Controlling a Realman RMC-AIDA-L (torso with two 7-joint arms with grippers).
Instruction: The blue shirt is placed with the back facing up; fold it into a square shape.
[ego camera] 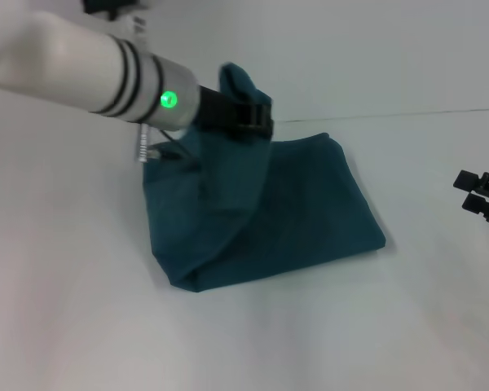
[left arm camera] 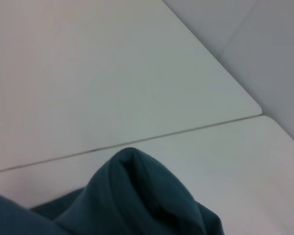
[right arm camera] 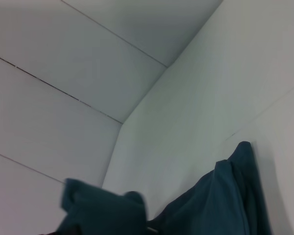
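Note:
The blue shirt (ego camera: pixel 301 204) lies on the white table (ego camera: pixel 326 334) as a folded, roughly rectangular teal pad. My left gripper (ego camera: pixel 248 116) reaches in from the upper left and is shut on a bunch of the shirt's left part. It holds that part lifted, so the cloth hangs down to the pad's near left corner. The pinched bunch sticks up past the gripper and shows in the left wrist view (left arm camera: pixel 142 196). The shirt also shows in the right wrist view (right arm camera: pixel 225 205). My right gripper (ego camera: pixel 479 194) is at the right edge of the table, open and empty.
A seam in the table runs behind the shirt, with more white table beyond it. A seam between table panels shows in the left wrist view (left arm camera: pixel 176 132).

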